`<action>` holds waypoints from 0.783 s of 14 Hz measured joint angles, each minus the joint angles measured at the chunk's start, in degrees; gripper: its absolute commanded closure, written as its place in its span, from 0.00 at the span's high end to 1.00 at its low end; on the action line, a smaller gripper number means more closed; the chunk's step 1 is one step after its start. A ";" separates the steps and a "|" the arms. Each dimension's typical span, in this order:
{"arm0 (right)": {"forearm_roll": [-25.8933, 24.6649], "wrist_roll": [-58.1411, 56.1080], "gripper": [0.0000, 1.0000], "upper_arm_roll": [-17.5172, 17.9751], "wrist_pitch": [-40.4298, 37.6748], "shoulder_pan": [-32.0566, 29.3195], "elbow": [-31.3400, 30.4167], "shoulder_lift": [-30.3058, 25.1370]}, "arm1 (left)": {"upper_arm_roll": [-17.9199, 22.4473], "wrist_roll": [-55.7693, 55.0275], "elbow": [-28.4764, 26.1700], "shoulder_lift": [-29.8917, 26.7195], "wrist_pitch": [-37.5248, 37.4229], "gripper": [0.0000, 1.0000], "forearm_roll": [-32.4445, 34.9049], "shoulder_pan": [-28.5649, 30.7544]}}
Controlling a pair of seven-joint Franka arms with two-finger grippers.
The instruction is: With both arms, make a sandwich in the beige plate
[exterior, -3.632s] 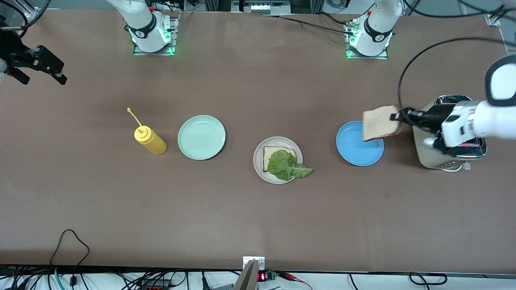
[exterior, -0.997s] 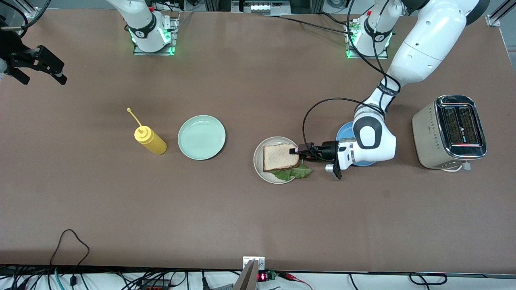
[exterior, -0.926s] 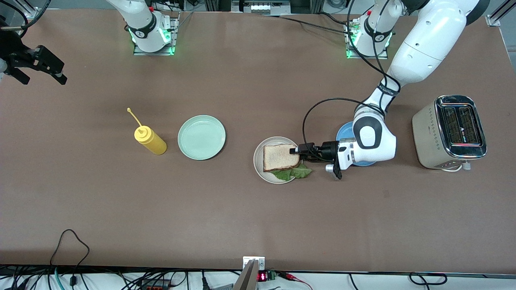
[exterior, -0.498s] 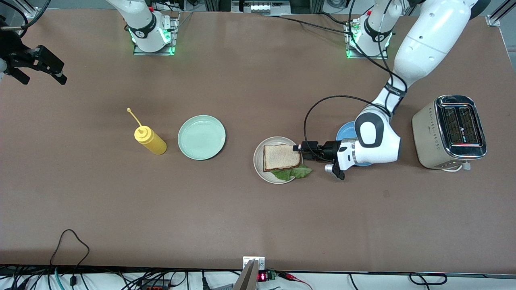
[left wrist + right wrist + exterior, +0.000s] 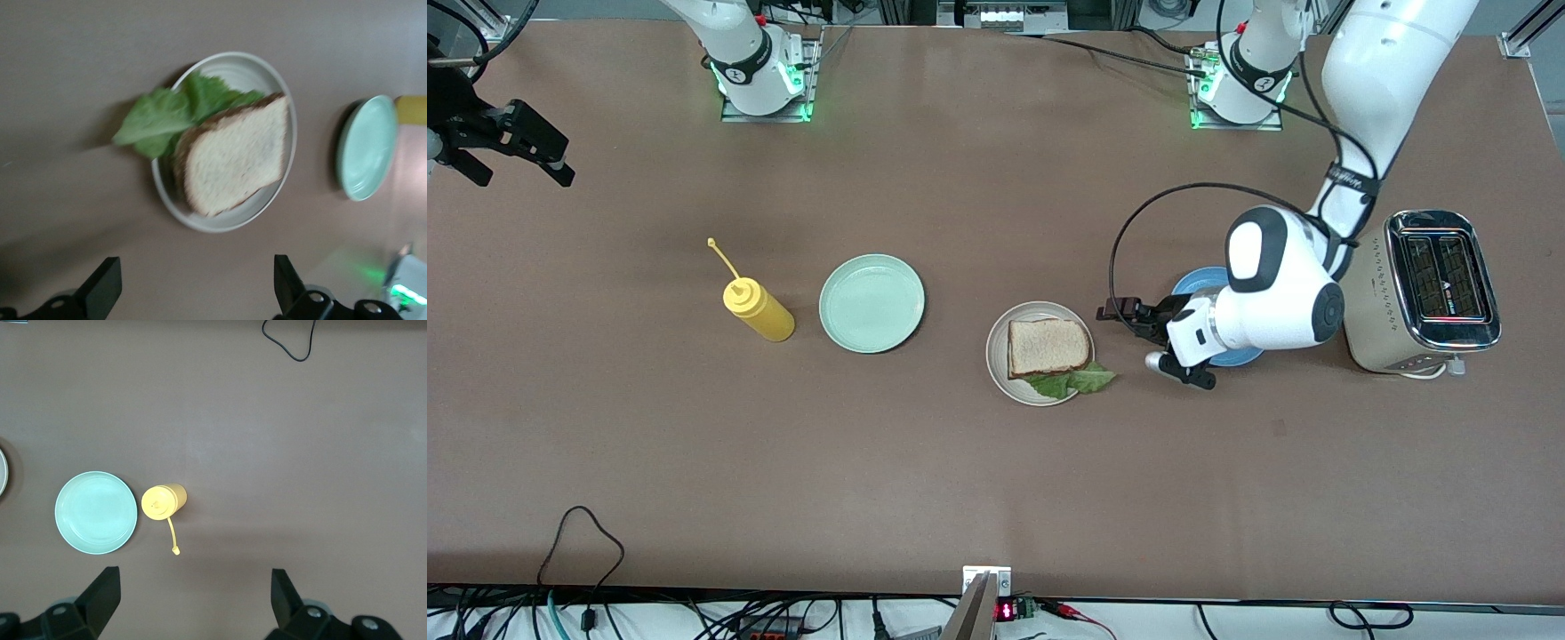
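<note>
Beige plate (image 5: pixel 996 373) in the middle of the frame is carrying the sandwich (image 5: pixel 1048 346), with lettuce (image 5: pixel 1074 381) hanging over the rim at lower right. The left gripper (image 5: pixel 1129 313), wide open and holding nothing, is moving away just right of the plate. The right gripper (image 5: pixel 511 147), also wide open and empty, is waiting at upper left. Risk-wise, the overhanging leaf or plate could be getting snagged and the top slice knocked askew if the arm is swung low.

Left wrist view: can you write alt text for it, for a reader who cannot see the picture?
A sandwich of bread with lettuce sticking out from under it sits on a beige plate on a brown table. The left gripper is over the table beside the plate, its jaws open and empty. A mint plate lies toward the right arm's end.
</note>
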 measured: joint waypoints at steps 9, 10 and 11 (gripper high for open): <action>0.01 0.82 1.00 -0.03 -0.10 0.00 -0.02 0.00 | 0.79 -11.19 4.68 -6.20 -18.91 1.00 28.31 2.36; 0.02 1.22 1.00 -0.01 -0.26 0.00 -0.06 0.00 | 0.85 -11.19 6.46 -6.31 -21.72 1.00 28.96 3.30; 0.02 1.23 1.00 0.00 -0.38 0.00 -0.08 0.03 | 0.90 -11.19 8.70 -6.49 -25.10 1.00 29.20 4.07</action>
